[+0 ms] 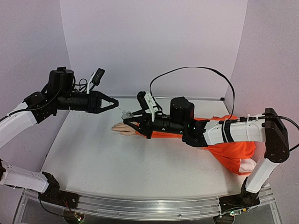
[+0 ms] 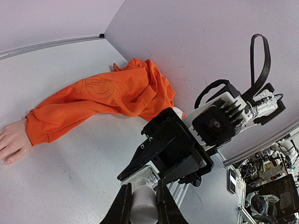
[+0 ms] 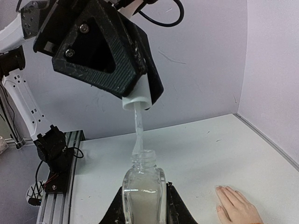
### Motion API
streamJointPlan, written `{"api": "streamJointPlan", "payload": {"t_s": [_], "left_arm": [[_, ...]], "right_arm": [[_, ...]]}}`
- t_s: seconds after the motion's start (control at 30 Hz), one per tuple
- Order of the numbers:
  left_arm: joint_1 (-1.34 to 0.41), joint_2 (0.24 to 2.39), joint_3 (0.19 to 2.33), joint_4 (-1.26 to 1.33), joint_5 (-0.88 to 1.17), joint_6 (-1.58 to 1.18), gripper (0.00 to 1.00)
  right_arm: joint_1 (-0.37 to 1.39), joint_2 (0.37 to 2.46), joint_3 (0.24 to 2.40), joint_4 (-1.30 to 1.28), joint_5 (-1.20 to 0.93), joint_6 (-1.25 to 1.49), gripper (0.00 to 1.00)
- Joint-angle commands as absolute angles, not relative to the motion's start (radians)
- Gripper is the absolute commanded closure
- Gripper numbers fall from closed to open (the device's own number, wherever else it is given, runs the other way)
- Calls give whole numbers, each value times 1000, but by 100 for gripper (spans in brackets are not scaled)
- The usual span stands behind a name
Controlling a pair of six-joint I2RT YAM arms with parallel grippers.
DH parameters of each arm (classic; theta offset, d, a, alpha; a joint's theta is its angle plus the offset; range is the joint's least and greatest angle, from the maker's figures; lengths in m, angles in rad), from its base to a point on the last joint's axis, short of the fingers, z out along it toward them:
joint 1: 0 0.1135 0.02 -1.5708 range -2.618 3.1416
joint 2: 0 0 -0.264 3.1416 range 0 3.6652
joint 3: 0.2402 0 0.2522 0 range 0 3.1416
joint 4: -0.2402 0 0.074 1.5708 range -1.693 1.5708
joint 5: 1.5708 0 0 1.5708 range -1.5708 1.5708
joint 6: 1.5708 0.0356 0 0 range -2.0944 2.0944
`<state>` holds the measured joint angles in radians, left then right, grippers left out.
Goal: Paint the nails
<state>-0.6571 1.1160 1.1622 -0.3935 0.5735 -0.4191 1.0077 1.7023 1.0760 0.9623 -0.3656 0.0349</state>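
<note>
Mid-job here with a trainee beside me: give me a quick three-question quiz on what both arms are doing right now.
1. Which gripper holds the bottle?
2. The left gripper holds: A) a white cap carrying the brush; B) a cloth; C) nothing.
3. True or false: the brush is at the bottle's mouth, not on the hand.
Key: 1 the right gripper; 2 A; 3 true.
</note>
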Motion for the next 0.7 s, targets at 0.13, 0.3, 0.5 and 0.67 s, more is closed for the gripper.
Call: {"api": "streamJointPlan", "payload": {"t_s": [0.13,0.3,0.5,0.67], "left_arm": [[-669,1119,1157,-373,566,-399,100],[-673,1124,1159,-377,570,-397,100],[-679,1129,1155,-388,569,-393,100],[-682,1131,1157,-400,560,-386,100]], "right_arm": [[1018,1699,1129,1058,-380,46,100],[1020,1699,1131,1066,-376,48,100],[1021,1701,1135,1069,-374,44,100],[1021,1705,1139,1072,-380,45,100]]}}
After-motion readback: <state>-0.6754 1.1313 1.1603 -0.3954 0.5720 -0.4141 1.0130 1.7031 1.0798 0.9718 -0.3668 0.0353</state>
